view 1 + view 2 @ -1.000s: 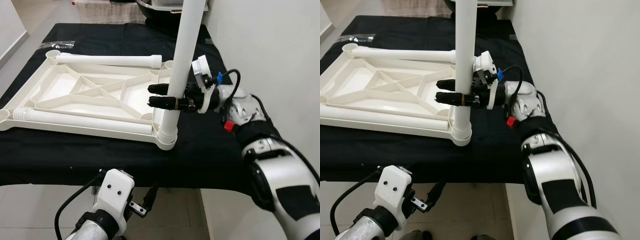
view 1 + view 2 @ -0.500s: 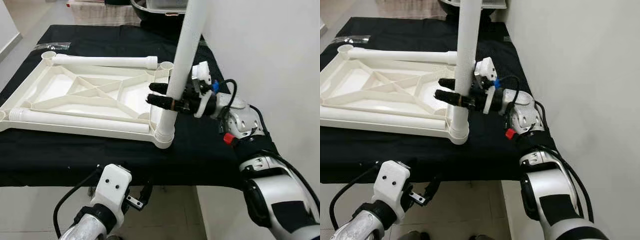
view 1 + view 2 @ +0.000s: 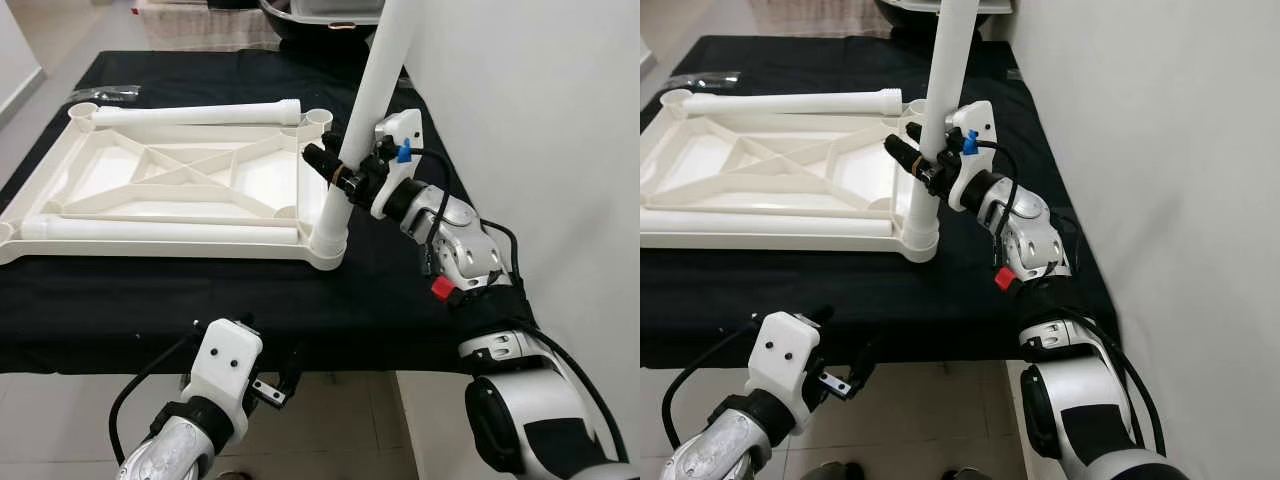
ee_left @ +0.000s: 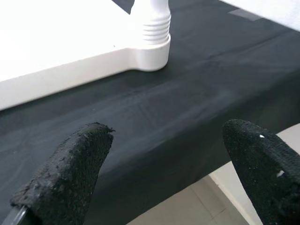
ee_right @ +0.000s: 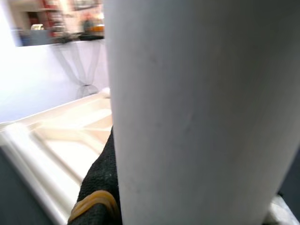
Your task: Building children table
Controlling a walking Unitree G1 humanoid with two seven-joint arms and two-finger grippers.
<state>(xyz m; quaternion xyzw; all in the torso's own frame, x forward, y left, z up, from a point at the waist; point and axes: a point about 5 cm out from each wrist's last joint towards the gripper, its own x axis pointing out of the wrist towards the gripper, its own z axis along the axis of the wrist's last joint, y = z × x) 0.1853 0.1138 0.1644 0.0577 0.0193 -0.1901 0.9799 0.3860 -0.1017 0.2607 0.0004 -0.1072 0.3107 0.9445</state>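
Note:
A white plastic tabletop [image 3: 170, 185] lies upside down on the black-covered table [image 3: 400, 290]. One white leg [image 3: 375, 90] stands in the near right corner socket [image 3: 327, 250], leaning a little to the right. My right gripper [image 3: 333, 170] is shut on this leg about a third of the way up; in the right wrist view the leg [image 5: 197, 112] sits right against the camera. Two more legs lie flat on the tabletop, one along the far edge [image 3: 190, 113] and one along the near edge [image 3: 160, 231]. My left gripper [image 4: 168, 173] is open at the table's front edge, its fingers [image 4: 65, 178] holding nothing.
A white wall [image 3: 530, 110] runs close along the table's right side. A dark basin [image 3: 320, 10] stands at the far end, and a clear plastic bag [image 3: 105, 93] lies at the far left. Tiled floor [image 3: 60, 420] shows below the front edge.
The upright leg now leans more to the right, and my right gripper's fingers point up-left across it instead of level. The camera has shifted. The left arm has barely moved.

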